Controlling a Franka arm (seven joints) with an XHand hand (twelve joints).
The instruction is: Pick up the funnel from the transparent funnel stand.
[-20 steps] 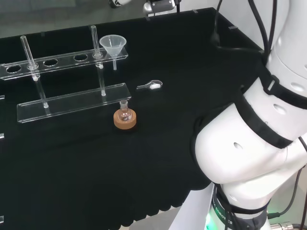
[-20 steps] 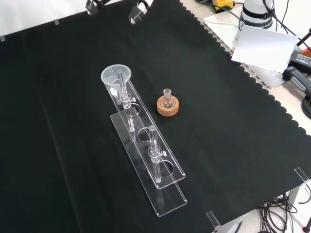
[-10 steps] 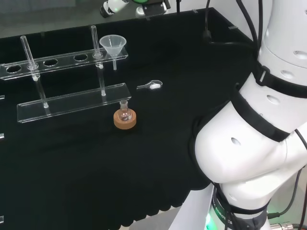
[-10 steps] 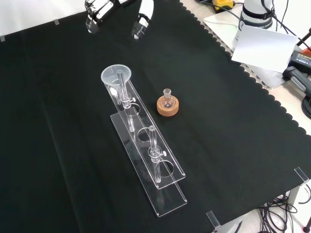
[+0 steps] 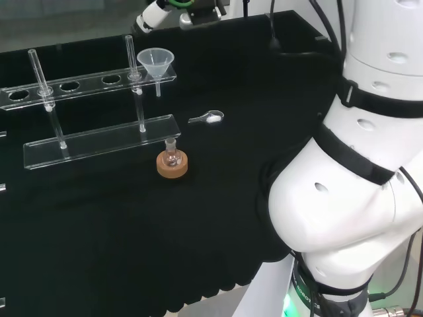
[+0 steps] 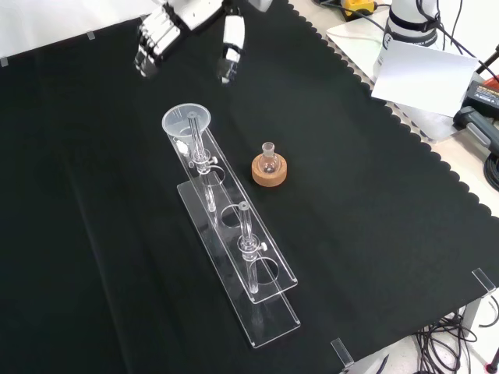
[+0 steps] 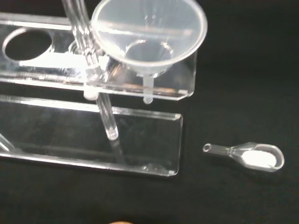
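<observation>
A clear plastic funnel (image 5: 156,63) sits in the end hole of the transparent stand (image 5: 86,82), its stem hanging through the upper shelf. In the front view the funnel (image 6: 186,121) is at the stand's (image 6: 253,269) far end. The hand (image 6: 160,35) hovers beyond and above it, fingers and thumb (image 6: 231,47) spread apart and holding nothing. From behind the arm, the hand (image 5: 152,17) shows at the top edge, just past the funnel. The wrist view looks down on the funnel (image 7: 149,32) and the stand (image 7: 70,130).
A small glass flask on a cork ring (image 5: 172,162) stands beside the stand, also in the front view (image 6: 270,166). A clear scoop with white powder (image 5: 207,118) lies near the funnel end, close by in the wrist view (image 7: 254,156). Two glass rods rise from the stand.
The hand has come farther into both views, lower and closer to the funnel. The arm's white links have swung along with it. Funnel, stand and flask are unmoved.
</observation>
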